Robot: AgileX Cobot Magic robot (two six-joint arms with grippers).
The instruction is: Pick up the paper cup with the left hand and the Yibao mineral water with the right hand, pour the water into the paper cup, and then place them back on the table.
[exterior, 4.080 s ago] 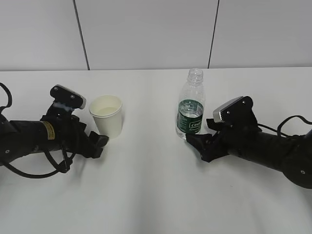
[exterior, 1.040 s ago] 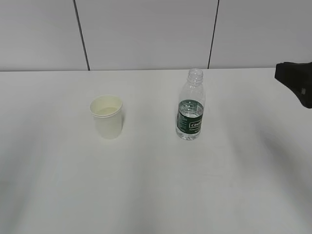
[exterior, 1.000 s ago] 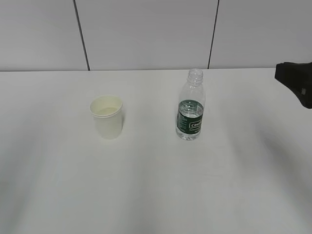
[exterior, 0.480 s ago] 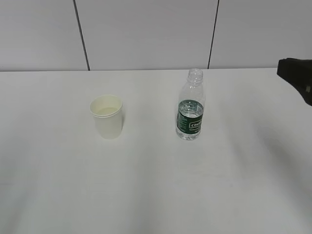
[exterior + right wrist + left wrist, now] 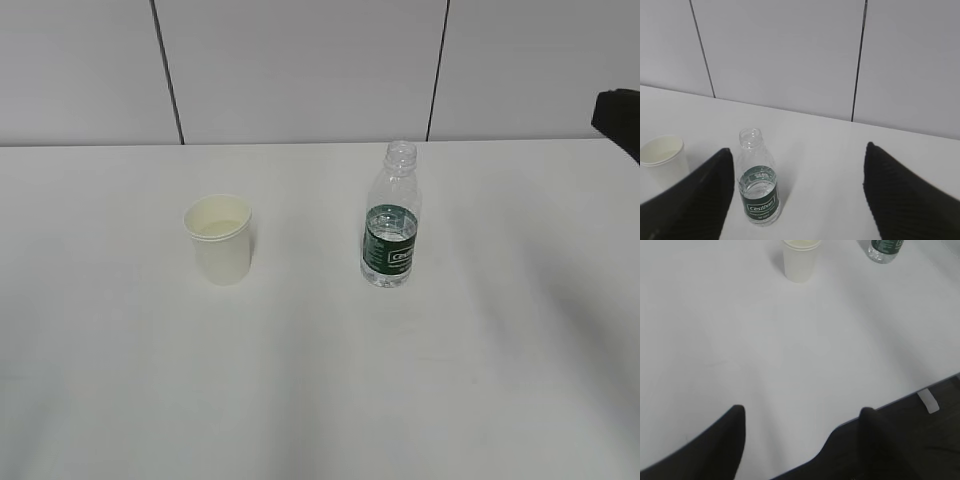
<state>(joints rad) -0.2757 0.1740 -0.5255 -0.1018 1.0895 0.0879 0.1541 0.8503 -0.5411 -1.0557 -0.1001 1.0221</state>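
Plainly, both sets of fingers gape empty; the cup (image 5: pixel 220 240) crushes easily, so grip mid-wall, and the bottle (image 5: pixel 391 220) at its label.

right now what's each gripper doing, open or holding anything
left gripper: open, empty, well back from the small white paper cup.
right gripper: open, empty, clear green-labelled plastic water bottle standing free.

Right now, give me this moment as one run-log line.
paper cup: upright on table, free | Yibao mineral water: upright, uncapped, free | left hand: open, empty | right hand: open, empty
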